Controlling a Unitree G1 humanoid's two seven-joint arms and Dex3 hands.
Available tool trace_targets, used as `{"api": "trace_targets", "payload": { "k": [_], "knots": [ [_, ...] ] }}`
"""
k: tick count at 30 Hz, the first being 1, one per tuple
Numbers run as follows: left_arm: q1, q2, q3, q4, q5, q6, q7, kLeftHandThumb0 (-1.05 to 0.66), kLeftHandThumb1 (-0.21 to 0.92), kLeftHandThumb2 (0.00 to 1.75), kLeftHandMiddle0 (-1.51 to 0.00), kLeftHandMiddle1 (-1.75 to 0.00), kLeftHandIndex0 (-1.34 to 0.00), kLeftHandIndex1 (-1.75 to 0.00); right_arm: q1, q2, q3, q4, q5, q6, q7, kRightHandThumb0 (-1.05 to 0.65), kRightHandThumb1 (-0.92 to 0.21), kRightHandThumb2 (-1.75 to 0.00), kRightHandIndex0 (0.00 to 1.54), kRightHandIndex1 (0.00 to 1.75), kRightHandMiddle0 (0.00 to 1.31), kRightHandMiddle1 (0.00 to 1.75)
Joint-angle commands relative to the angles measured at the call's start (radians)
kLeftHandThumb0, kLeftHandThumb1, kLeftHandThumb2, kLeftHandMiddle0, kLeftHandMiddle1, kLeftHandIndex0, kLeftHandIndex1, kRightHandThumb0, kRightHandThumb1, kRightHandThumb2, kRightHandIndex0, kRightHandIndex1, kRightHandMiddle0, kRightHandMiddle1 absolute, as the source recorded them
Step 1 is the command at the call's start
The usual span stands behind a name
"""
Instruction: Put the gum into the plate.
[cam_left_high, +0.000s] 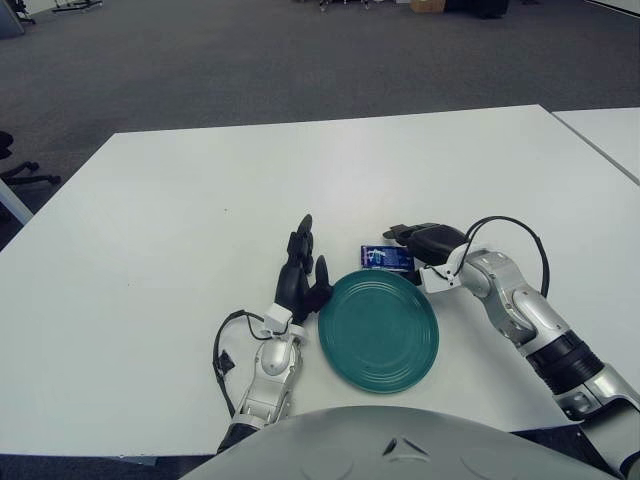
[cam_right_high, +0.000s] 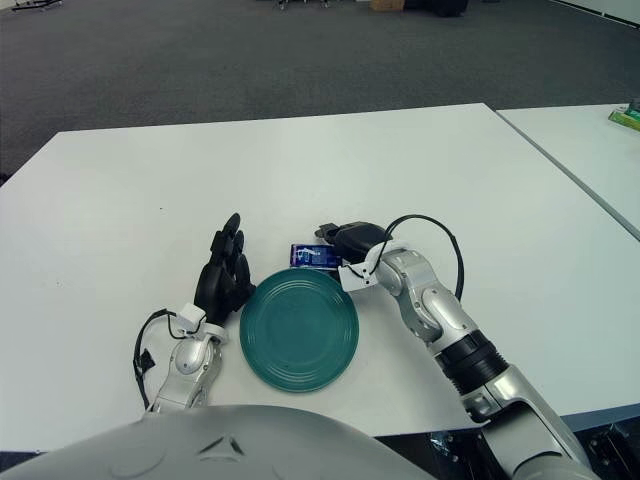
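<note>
Left hand (cam_left_high: 300, 275) idle just left of the plate, fingers straight and loosely spread, holding nothing. Green plate (cam_left_high: 379, 330) sits on the white table (cam_left_high: 160, 220) near the front edge, nothing in it. Right hand (cam_left_high: 425, 240) at the plate's far right rim, reaching over the gum; can't tell if the fingers grip it. Blue gum pack (cam_left_high: 385, 258) lies flat on the table just behind the plate, not in it.

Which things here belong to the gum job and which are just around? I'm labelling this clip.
Job: gum; plate; right hand reaching at the gum.
Just around: left hand left of the plate; white table; second table.
</note>
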Motion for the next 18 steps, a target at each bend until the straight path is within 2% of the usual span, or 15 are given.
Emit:
{"api": "trace_targets", "payload": {
  "k": [1,9,18],
  "knots": [
    [0.028,-0.098,0.013,0.019,-0.027,0.048,0.028,-0.84,0.92,0.94,-0.17,-0.03,0.00,-0.43,-0.015,0.031,0.027,0.022,-0.004,0.001,0.004,-0.78,-0.92,-0.34,0.35,0.02,0.00,0.36],
    [0.032,-0.076,0.007,-0.006,-0.023,0.067,0.040,-0.88,0.92,0.99,-0.17,-0.02,0.00,-0.44,-0.031,0.054,0.037,0.021,-0.009,0.018,0.014,-0.80,-0.92,-0.31,0.35,0.01,0.00,0.37],
    [0.033,-0.081,0.005,-0.024,-0.034,0.083,0.041,-0.88,0.92,1.01,-0.17,-0.01,0.00,-0.44,-0.037,0.062,0.044,0.018,-0.009,0.018,0.016,-0.80,-0.92,-0.30,0.36,0.01,0.00,0.40]
  ]
}}
